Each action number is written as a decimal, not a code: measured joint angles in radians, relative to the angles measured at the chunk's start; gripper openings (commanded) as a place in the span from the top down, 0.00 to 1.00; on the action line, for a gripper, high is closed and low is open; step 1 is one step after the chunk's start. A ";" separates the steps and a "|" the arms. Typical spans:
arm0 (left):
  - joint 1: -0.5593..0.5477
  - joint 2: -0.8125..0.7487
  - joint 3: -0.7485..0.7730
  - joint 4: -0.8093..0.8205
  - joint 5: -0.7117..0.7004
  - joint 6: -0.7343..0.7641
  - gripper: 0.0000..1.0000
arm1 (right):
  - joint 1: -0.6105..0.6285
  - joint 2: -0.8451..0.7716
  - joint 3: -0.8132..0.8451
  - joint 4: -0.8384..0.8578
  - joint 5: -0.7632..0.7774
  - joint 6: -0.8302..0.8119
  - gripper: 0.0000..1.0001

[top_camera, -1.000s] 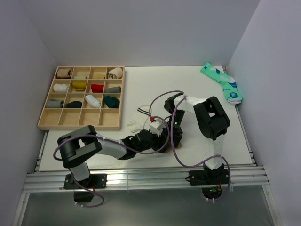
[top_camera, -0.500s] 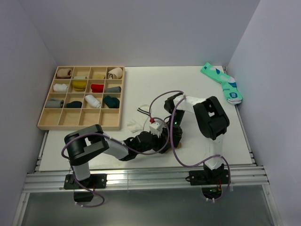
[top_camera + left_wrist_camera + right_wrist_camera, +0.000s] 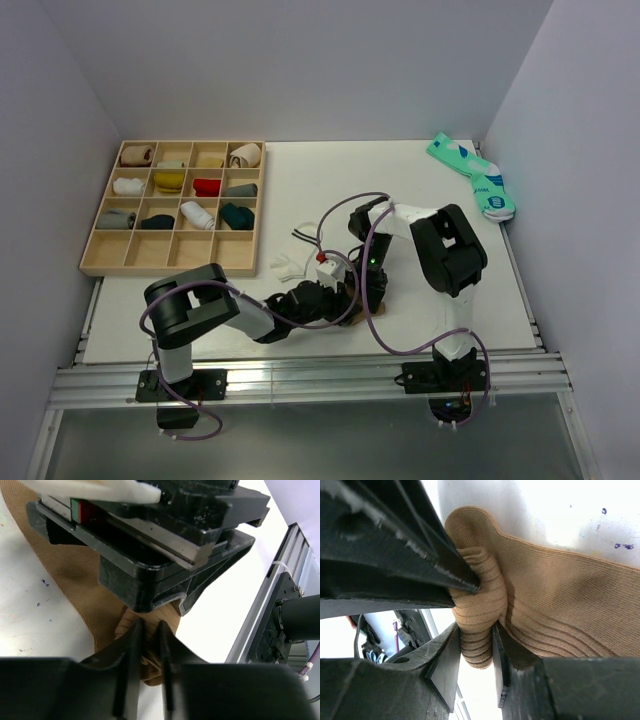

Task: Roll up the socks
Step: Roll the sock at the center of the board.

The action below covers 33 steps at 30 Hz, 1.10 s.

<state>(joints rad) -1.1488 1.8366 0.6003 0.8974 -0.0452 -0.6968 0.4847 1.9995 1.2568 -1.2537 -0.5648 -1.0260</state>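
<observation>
The long tan-brown sock (image 3: 555,600) lies on the white table, one end gathered into a small roll (image 3: 479,615). My right gripper (image 3: 476,652) is shut on that roll. My left gripper (image 3: 149,645) is shut on the same tan sock (image 3: 75,565) from the other side. In the top view both grippers (image 3: 362,293) meet near the table's front middle and hide the sock except for a sliver (image 3: 376,309). A white sock (image 3: 285,265) with dark cuff stripes lies just left of them. The teal pair (image 3: 472,175) lies at the far right corner.
A wooden compartment tray (image 3: 175,252) with several rolled socks stands at the back left. The metal rail (image 3: 310,375) runs along the table's near edge. Grey walls close in left, right and behind.
The left arm's elbow has swung a little to the right and forward. Both grippers stay together on the tan sock; the right arm has hardly moved.
</observation>
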 measured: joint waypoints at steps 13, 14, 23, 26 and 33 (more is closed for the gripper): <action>-0.010 0.011 0.011 -0.018 -0.035 -0.142 1.00 | 0.000 -0.124 -0.085 0.160 0.032 0.127 0.44; -0.010 0.011 0.013 -0.026 -0.042 -0.163 1.00 | 0.000 -0.140 -0.092 0.179 0.040 0.138 0.43; -0.009 0.011 0.048 -0.106 -0.081 -0.286 1.00 | -0.038 -0.225 -0.120 0.283 0.061 0.213 0.41; -0.009 0.011 0.059 -0.130 -0.078 -0.320 1.00 | -0.072 -0.273 -0.125 0.322 0.046 0.218 0.39; -0.010 0.009 0.069 -0.164 -0.050 -0.385 1.00 | -0.161 -0.399 -0.132 0.379 -0.009 0.198 0.39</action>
<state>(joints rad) -1.1591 1.8454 0.6693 0.7330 -0.0956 -1.0817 0.3237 1.6005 1.1244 -0.8745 -0.5739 -0.8276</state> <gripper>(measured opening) 0.037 0.606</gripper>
